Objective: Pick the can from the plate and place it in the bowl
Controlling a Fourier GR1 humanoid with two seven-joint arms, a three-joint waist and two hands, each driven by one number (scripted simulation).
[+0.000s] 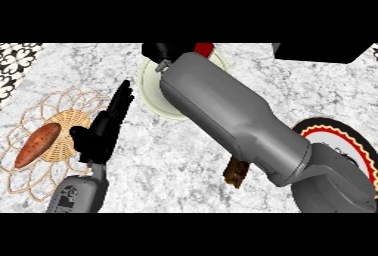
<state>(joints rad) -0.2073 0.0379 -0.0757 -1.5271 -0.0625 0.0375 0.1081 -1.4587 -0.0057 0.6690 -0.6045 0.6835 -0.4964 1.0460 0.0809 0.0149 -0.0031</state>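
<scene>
Steep head-level view onto counter (159, 167)

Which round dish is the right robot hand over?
The plain pale cream dish at the far middle, beneath the right robot hand; the plate with the red-and-black scalloped rim lies apart at the right.

A sweet potato (37, 145) lies on a woven mat (68, 131) at the counter's (170, 160) left. A bowl (151, 92) sits far centre, a plate (347, 140) right, a brown object (236, 172) between them.
</scene>
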